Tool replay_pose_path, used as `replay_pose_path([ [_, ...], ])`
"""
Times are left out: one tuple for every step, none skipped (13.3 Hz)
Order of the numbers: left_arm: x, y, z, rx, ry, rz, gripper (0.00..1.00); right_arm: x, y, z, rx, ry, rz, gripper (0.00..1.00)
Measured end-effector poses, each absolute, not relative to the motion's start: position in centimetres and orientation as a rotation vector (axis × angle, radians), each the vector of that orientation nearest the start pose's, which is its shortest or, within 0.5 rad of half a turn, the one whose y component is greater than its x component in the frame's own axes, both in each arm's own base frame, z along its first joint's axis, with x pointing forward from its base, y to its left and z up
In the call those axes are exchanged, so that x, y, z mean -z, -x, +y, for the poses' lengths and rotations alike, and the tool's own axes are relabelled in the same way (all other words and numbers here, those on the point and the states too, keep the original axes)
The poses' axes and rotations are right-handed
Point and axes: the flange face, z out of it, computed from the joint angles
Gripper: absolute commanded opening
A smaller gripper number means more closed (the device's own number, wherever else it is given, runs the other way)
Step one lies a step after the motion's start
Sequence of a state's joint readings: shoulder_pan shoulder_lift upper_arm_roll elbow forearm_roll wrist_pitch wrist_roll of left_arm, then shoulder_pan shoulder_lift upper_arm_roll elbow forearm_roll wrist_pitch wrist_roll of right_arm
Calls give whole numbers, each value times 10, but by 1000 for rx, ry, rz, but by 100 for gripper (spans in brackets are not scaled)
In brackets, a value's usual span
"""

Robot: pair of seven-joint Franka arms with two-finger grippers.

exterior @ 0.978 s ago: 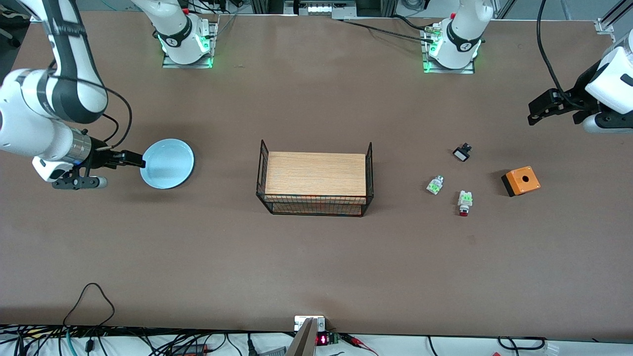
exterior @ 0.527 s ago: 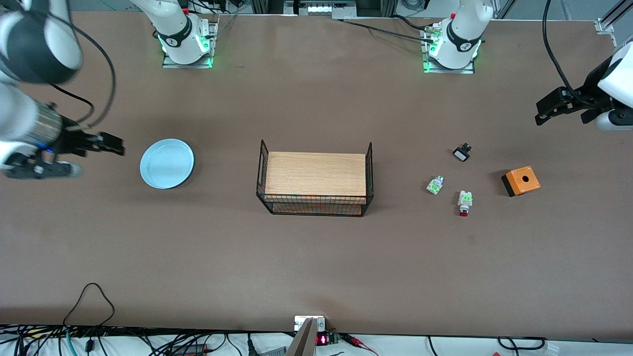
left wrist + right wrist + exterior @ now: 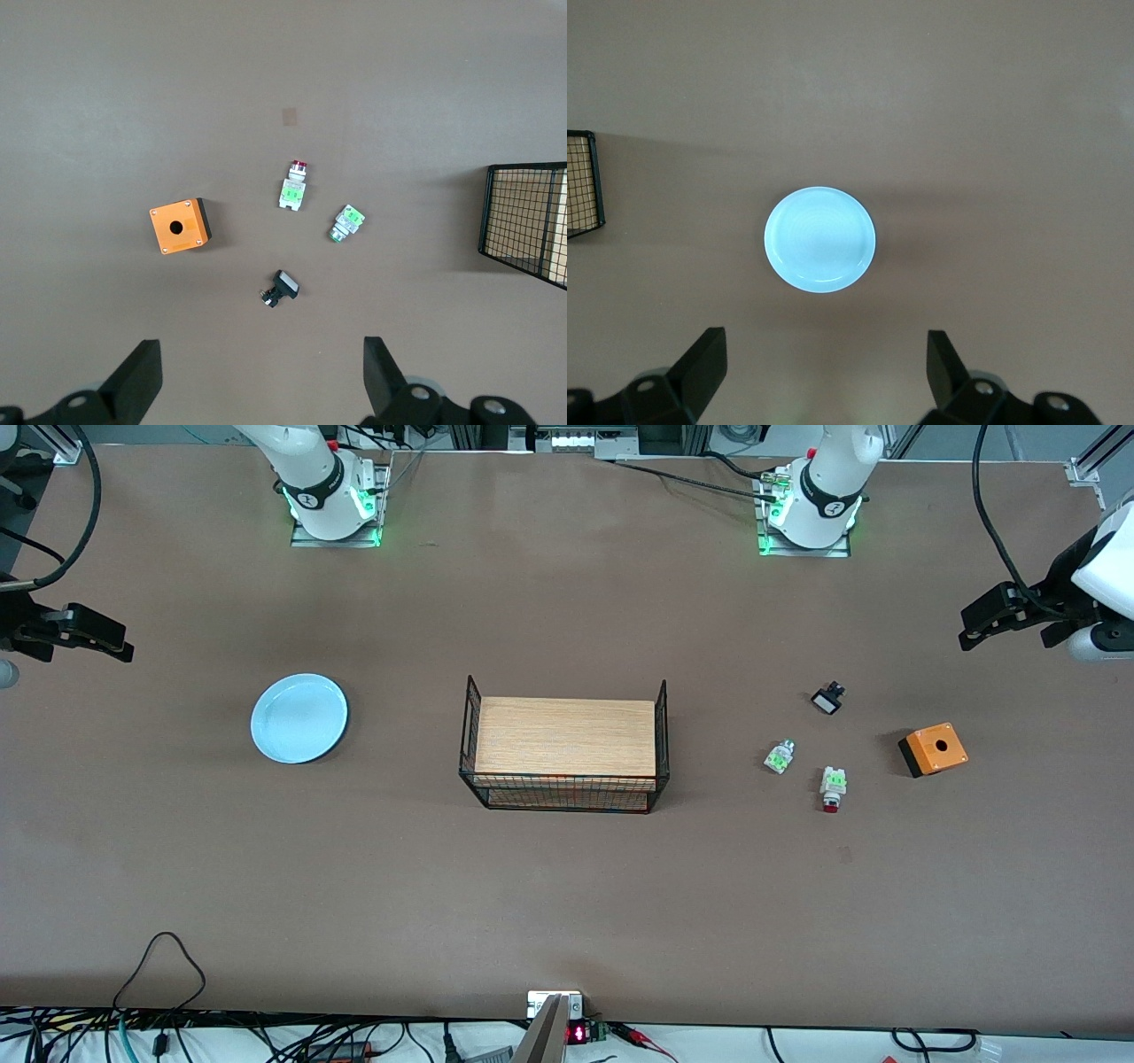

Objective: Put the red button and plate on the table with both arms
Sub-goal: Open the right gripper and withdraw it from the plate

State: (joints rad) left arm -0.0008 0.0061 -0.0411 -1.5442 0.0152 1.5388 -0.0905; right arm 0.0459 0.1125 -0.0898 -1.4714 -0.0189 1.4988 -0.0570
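The tabletop (image 3: 567,903) carries everything of the task already, so little is judged to be left that could fail, and the risks lie mainly in stray motion. The wire rack (image 3: 564,750) with its wooden top stands at the middle and holds nothing. The plate (image 3: 299,718) lies flat on the tabletop toward the right arm's end, well apart from the rack; it could be nudged or tipped if the right arm were swung low over it on its way out. The orange box (image 3: 933,749) sits toward the left arm's end, with a small black-and-white piece (image 3: 827,698) and a green-and-clear piece (image 3: 779,756) near it. The red button (image 3: 832,788) lies on its side just beside the green-and-clear piece, nearer to the front camera; being small and light, it could be rolled or mistaken for its neighbour if it were approached again. The left end effector (image 3: 257,390) is held up over the tabletop's left-arm end, spread wide and empty; the right end effector (image 3: 824,381) is held high above the plate, likewise spread wide with nothing gripped.
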Motion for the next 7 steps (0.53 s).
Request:
replay_pose_path([
  [-631, -553, -22, -16, 3125, -76, 100, -598, -578, -24, -151, 3162, -23, 100],
  [-631, -553, -22, -16, 3125, -75, 100, -595, -575, -23, -163, 3160, -17, 100],
  [-631, -553, -23, -16, 3125, -73, 100, -595, -572, -22, -168, 3160, 0, 100],
  [-631, -553, -24, -17, 3125, -70, 100, -596, -569, -21, -168, 3159, 9, 100],
  [-630, -553, -25, -18, 3125, -67, 100, -598, -567, -20, -164, 3159, 10, 100],
  [-630, -553, -27, -21, 3125, -61, 100, -599, -565, -19, -160, 3159, 12, 100],
  [-628, -554, -29, -28, 3125, -54, 100, -600, -564, -20, -159, 3159, 15, 100],
])
